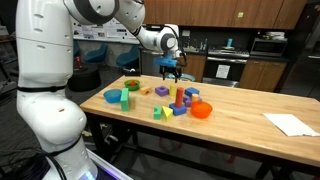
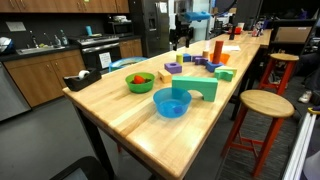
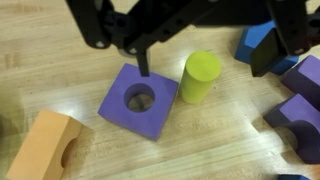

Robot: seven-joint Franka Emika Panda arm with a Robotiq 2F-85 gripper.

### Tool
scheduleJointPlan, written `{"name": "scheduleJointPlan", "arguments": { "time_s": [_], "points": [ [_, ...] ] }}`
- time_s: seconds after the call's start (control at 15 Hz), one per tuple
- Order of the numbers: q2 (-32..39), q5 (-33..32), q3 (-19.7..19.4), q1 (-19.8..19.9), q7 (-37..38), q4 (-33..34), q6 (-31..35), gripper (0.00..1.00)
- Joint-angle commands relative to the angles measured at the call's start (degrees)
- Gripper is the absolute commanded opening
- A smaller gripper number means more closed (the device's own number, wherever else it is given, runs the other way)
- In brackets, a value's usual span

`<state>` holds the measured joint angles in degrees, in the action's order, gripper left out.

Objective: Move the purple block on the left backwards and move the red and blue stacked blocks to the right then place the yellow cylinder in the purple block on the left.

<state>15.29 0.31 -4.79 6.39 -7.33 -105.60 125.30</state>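
Hand (image 3: 205, 52) was wide open, holding nothing. The yellow cylinder (image 3: 200, 76) stood upright below it, btwn the jaws, long axis vertical, so a straight drop should've caught it. The purple block (image 3: 140, 100) sat just beside the cylinder on the table (image 3: 60, 50), hole empty. Green bowl (image 2: 140, 82) held sth reddish, couldn't tell what.
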Motion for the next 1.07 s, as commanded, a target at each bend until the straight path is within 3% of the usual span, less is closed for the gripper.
{"name": "scheduleJointPlan", "arguments": {
  "time_s": [0.0,1.0],
  "points": [
    [0.32,-0.01,0.17,0.14,0.01,0.45,-0.2,1.0],
    [3.17,0.67,0.05,0.31,2.13,2.64,0.05,1.0]
  ]
}}
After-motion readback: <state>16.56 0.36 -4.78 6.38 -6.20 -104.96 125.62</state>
